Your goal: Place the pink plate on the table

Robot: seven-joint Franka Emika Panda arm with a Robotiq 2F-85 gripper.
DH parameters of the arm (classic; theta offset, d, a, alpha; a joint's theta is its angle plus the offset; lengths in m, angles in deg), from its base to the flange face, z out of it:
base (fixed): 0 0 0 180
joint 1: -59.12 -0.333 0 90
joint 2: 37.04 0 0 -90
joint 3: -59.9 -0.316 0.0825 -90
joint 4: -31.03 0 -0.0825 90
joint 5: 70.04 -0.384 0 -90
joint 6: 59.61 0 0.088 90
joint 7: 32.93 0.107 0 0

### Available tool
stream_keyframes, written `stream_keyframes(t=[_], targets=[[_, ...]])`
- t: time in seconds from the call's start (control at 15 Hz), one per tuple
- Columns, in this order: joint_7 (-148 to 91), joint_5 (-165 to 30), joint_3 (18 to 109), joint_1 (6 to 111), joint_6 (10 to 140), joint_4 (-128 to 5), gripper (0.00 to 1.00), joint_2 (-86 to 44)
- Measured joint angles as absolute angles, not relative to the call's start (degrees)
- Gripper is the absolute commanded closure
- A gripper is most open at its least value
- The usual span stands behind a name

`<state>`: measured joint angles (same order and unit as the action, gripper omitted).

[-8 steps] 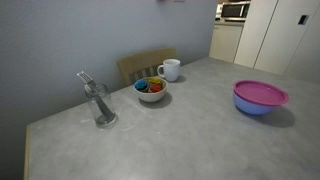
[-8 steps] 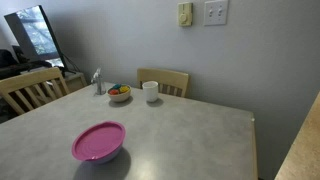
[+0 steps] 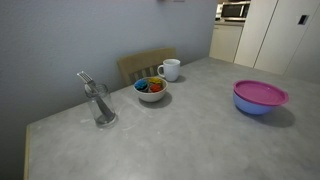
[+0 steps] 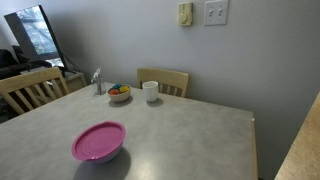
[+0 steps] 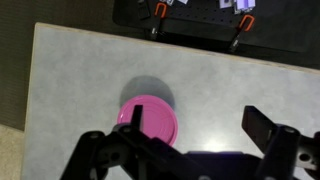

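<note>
The pink plate [image 3: 260, 93] lies on top of a blue-purple bowl [image 3: 252, 108] that stands on the grey table [image 3: 180, 140]. Both exterior views show it; in an exterior view the plate [image 4: 98, 140] is near the table's [image 4: 190, 130] front. Neither exterior view shows the arm. In the wrist view my gripper [image 5: 195, 115] is open and empty, high above the table [image 5: 230, 90]. The plate [image 5: 150, 118] sits below, beside the left finger.
A glass holding a utensil [image 3: 99, 105], a white bowl of coloured pieces [image 3: 151, 90] and a white mug [image 3: 171, 69] stand at the table's wall side. Wooden chairs [image 4: 165, 80] [image 4: 30, 90] stand at two edges. Clamps [image 5: 157, 12] grip the edge of the black platform beside the table.
</note>
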<state>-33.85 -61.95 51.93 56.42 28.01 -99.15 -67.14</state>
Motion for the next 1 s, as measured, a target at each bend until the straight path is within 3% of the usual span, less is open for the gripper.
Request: stream_keyframes(t=[0.47, 1.0], targets=[[-36.9, -67.1, 57.5, 56.0, 30.9, -99.1, 0.0, -66.9], [-44.8, -69.4, 69.5, 60.1, 46.7, -105.5, 0.0, -68.2]])
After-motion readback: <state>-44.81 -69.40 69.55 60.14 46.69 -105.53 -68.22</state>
